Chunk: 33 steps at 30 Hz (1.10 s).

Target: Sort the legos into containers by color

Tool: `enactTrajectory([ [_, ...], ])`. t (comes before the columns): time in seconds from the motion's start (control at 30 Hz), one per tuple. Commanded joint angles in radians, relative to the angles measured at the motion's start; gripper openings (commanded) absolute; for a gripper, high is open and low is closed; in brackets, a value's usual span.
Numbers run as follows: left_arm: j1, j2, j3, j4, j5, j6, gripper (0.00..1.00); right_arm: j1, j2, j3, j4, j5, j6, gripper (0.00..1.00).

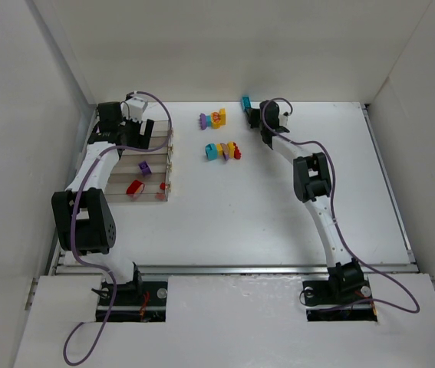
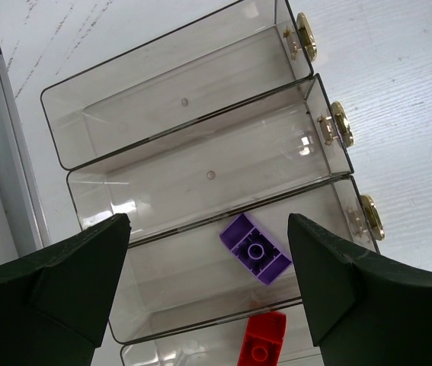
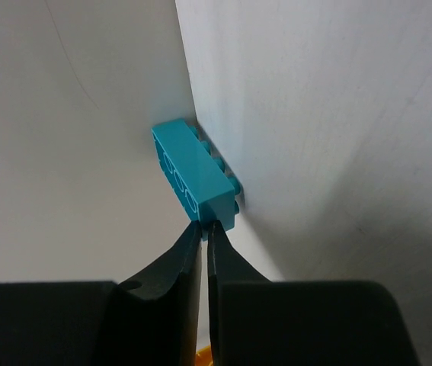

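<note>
Brick [image 3: 196,171] hugs far wall, so right fingers [image 3: 191,244], nearly shut, touch its end; left fingers [image 2: 78,274] wide open w/ nothing.

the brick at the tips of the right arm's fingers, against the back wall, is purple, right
Not purple. The brick at the tips of the right arm's fingers, against the back wall, is teal. The right wrist view shows it.
</note>
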Motion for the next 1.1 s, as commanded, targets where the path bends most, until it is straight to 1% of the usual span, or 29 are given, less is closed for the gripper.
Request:
enactTrajectory([
  [0.0,0.003,-0.03,0.019,-0.001,-0.001,-0.005,0.82,-0.018,0.002,-0.039,-0.039,-0.006,0.093,0.05],
  [0.07,0.003,-0.03,0.019,-0.001,-0.01,-0.005,0.82,-0.018,0.002,-0.039,-0.03,-0.017,0.093,0.0],
  [0.3,0.003,-0.03,0.019,-0.001,-0.01,-0.005,0.82,-0.018,-0.041,-0.107,-0.03,-0.036,0.093,0.0],
  [0.5,0.003,-0.039,0.019,-0.001,-0.01,-0.005,0.82,-0.018,-0.112,-0.243,0.016,-0.047,0.082,0.0],
  [0.8,0.003,-0.048,0.01,-0.001,-0.001,-0.005,0.82,-0.018,-0.159,-0.306,0.045,-0.099,0.058,0.0],
  [0.9,0.003,-0.048,0.01,0.008,0.008,-0.014,0.82,-0.018,-0.213,-0.356,0.066,-0.118,0.003,0.0],
  [0.93,0.003,-0.048,0.01,0.008,0.008,-0.014,0.82,-0.018,-0.23,-0.396,0.076,-0.118,-0.02,0.0],
  [1.03,0.003,-0.057,0.01,0.017,0.019,-0.014,0.82,-0.027,-0.301,-0.455,0.076,-0.139,-0.163,0.0],
  [1.07,0.003,-0.057,0.01,0.018,0.028,-0.014,0.82,-0.027,-0.334,-0.469,0.076,-0.155,-0.245,0.0],
])
